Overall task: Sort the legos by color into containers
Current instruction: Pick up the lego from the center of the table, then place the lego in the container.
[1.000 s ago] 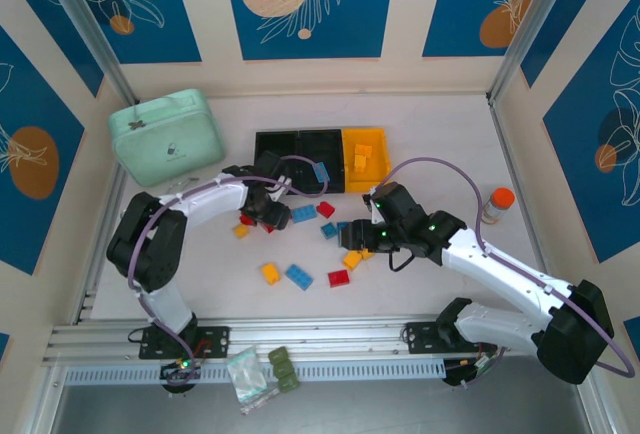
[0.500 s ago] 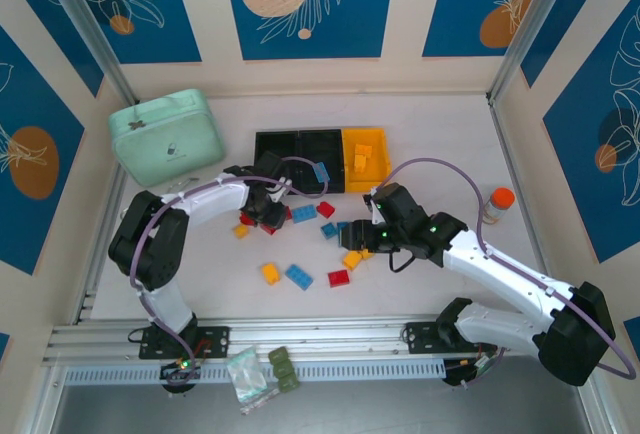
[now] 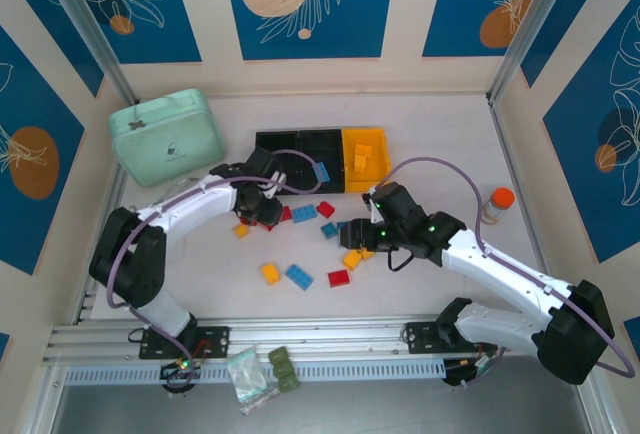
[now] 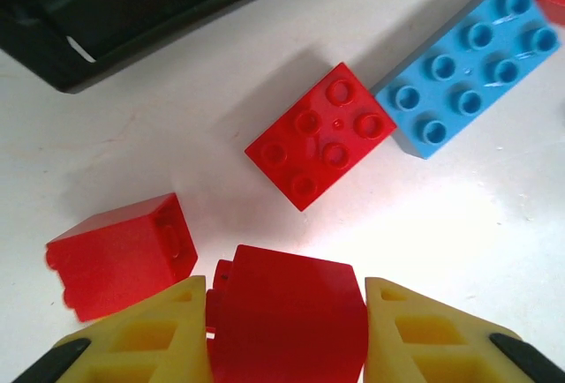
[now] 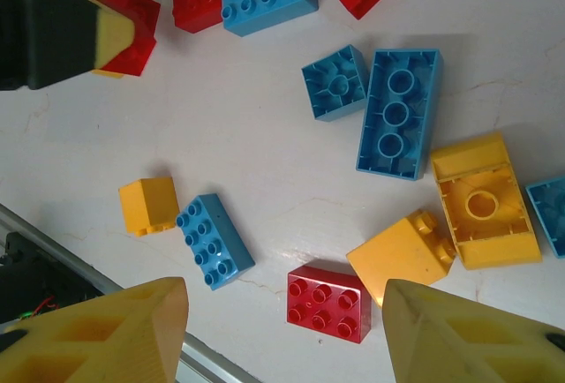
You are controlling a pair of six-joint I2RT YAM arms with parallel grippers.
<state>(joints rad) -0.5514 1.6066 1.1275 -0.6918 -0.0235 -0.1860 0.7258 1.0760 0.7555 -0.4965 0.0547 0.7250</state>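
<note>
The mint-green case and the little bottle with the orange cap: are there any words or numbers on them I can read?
No text here can be read.
Mint-green rounded plastic case: small dark marks on its lid, too small to read.
Small bottle with an orange cap: label too blurred to read.

Left end effector (image 3: pixel 258 206): jaws wider a second ago, now closed on one red lego (image 4: pixel 287 308), just in front of the containers (image 3: pixel 285 149); it has drawn slightly nearer their left black bin. Left arm elbow (image 3: pixel 122 254): swung outward, away from the containers.
</note>
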